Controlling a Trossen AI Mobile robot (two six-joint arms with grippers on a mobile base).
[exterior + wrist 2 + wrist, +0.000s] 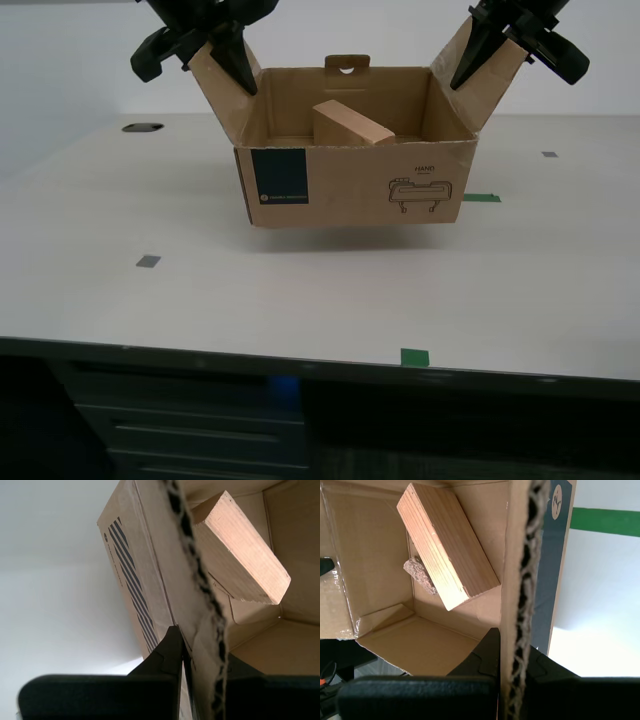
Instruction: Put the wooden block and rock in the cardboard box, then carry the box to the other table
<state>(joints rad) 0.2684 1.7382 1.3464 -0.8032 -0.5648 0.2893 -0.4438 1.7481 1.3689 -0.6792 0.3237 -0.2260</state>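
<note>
The cardboard box (pixel 350 190) hangs a little above the tabletop, with its shadow beneath it. My first gripper (pixel 468 72) is shut on the box's side flap (pixel 515 580) at the exterior view's right. My second gripper (pixel 240 75) is shut on the opposite flap (pixel 200 605) at the exterior view's left. The wooden block (pixel 352 125) lies tilted inside the box. It also shows in both wrist views, as the wooden block (pixel 445 545) and the wooden block (pixel 240 555). The rock (pixel 419 574) is tucked against the block on the box floor and is hidden in the exterior view. The other table is out of view.
Under the box is a smooth off-white table (pixel 300 300). It carries a grey square (pixel 148 261), green tape (pixel 481 197) beside the box, a green square (pixel 414 357) at the near edge, and a dark round hole (pixel 143 127). Drawers (pixel 190 430) sit below the near edge.
</note>
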